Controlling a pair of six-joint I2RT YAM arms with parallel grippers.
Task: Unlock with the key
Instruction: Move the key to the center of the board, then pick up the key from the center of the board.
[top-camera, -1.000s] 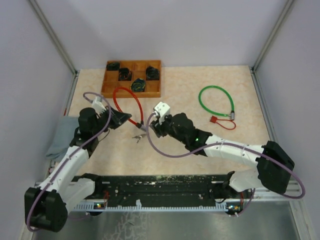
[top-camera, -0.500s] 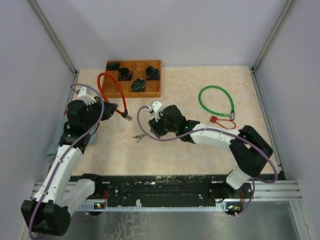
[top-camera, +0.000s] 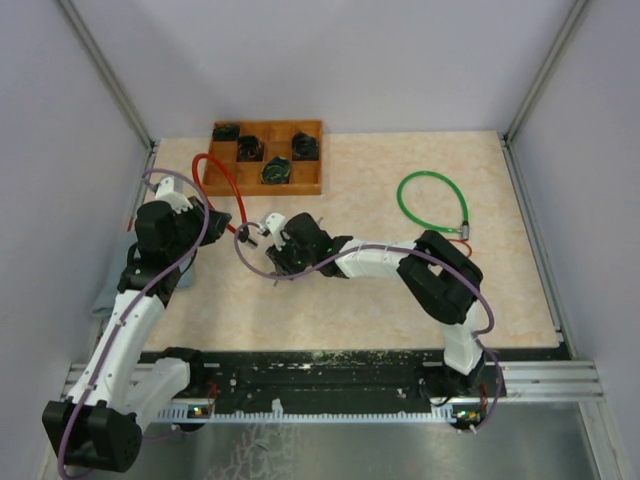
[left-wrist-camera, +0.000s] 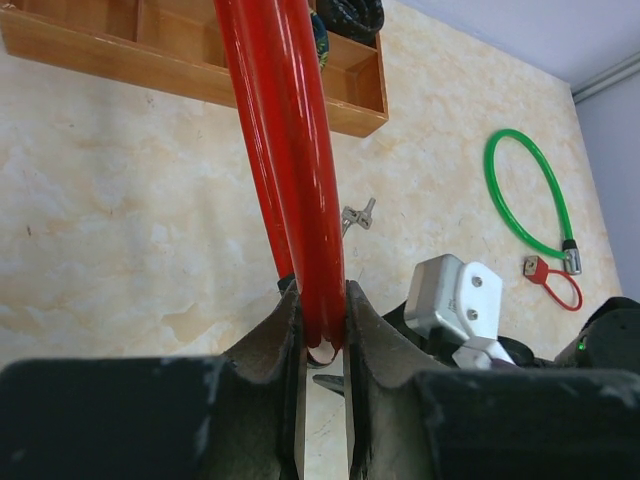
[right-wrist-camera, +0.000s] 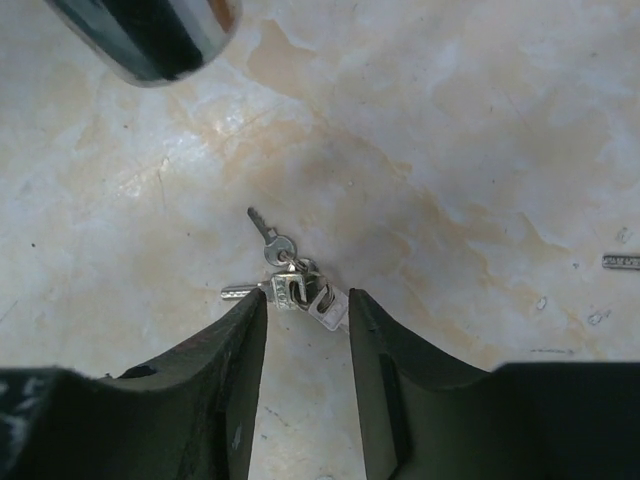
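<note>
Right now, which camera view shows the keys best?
Right wrist: the keys lie sharp and central on the table, just ahead of the right tool, whose jaws are open. Left wrist shows them small, beside the red cable lock. The top view cannot resolve them near the right tool.

red cable (left-wrist-camera: 285, 150): glossy plastic sheath, smooth, bright highlights along it.
green cable (left-wrist-camera: 491, 180): same glossy coating.
keys (right-wrist-camera: 285, 280): bare silvery metal, shiny.
lock barrel (right-wrist-camera: 150, 35): polished chrome with black bands.
counter (right-wrist-camera: 450, 150): beige marbled surface, smooth, faint sheen.
tray (left-wrist-camera: 200, 85): varnished wood, satin.
left fingers (left-wrist-camera: 270, 370), right fingers (right-wrist-camera: 215, 380): matt black plastic, dusty and scuffed.
cloth (top-camera: 118, 265): grey, soft, matt.
</note>
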